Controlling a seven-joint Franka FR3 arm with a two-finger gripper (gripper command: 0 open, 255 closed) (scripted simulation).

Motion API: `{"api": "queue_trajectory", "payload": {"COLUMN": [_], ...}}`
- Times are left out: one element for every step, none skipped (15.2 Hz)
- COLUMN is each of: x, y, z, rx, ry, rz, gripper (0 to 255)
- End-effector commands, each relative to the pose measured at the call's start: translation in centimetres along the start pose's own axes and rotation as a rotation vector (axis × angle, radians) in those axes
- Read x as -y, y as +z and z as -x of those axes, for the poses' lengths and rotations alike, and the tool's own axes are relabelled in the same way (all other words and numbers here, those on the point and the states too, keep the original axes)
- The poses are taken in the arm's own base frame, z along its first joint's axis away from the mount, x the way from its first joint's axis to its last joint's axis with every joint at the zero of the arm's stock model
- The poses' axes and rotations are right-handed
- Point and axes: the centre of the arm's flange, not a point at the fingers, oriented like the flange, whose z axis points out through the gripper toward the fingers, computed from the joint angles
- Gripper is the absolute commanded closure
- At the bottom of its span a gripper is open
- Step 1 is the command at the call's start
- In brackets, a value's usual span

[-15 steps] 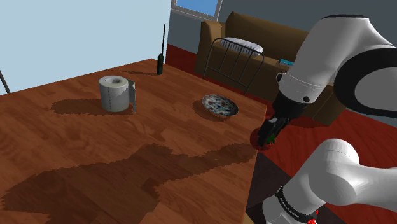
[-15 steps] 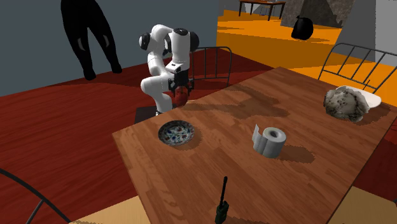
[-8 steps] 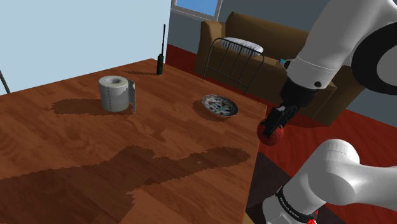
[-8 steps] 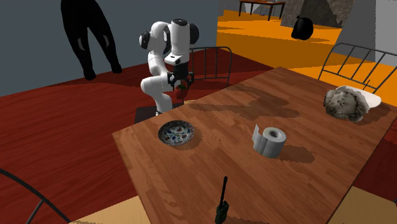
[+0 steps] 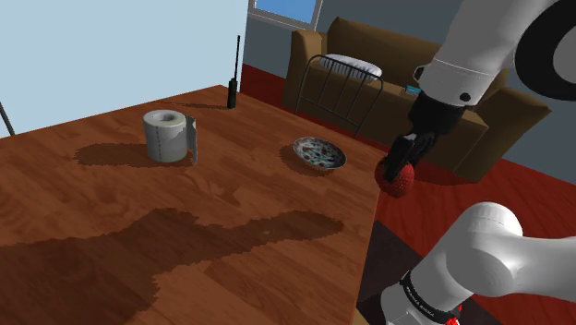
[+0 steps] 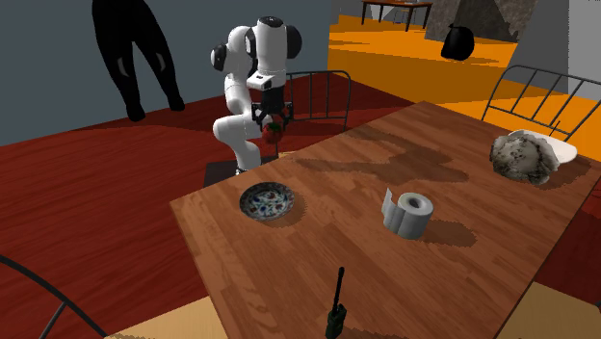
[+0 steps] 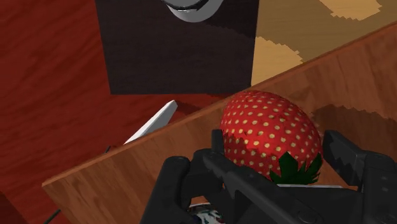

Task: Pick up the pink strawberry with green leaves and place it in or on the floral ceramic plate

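Holding the red strawberry [image 7: 270, 137] clamped between its fingers, the gripper [image 5: 404, 159] hangs in the air by the table [image 5: 120, 208] edge, near the plate [image 5: 319, 152].

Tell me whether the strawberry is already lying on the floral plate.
No: the strawberry is clasped in the gripper, up in the air and apart from the plate.

Bright, even light; the arm's [image 5: 480, 51] jagged dark shadow lies across the table [image 5: 92, 194].
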Motion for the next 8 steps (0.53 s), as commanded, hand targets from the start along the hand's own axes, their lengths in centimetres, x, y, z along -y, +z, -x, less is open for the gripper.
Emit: {"api": "queue_trajectory", "payload": {"x": [-0.5, -0.8, -1.1, -1.3, -1.6, -1.9, -2.1, -2.4], "y": [-0.2, -0.3, -0.3, -0.4, -0.4, -0.5, -0.5, -0.6], "z": [-2.3, -3.6, -4.9, -6.2, -7.5, -8.7, -10.0, -11.3], "rx": [-0.001, -0.001, -0.001, -0.001, -0.001, -0.001, -0.001, -0.001], "ry": [0.000, 0.000, 0.000, 0.000, 0.000, 0.000, 0.000, 0.000], "rz": [0.000, 0.000, 0.000, 0.000, 0.000, 0.000, 0.000, 0.000], "gripper": [255, 255, 255, 255, 255, 255, 255, 255]}}
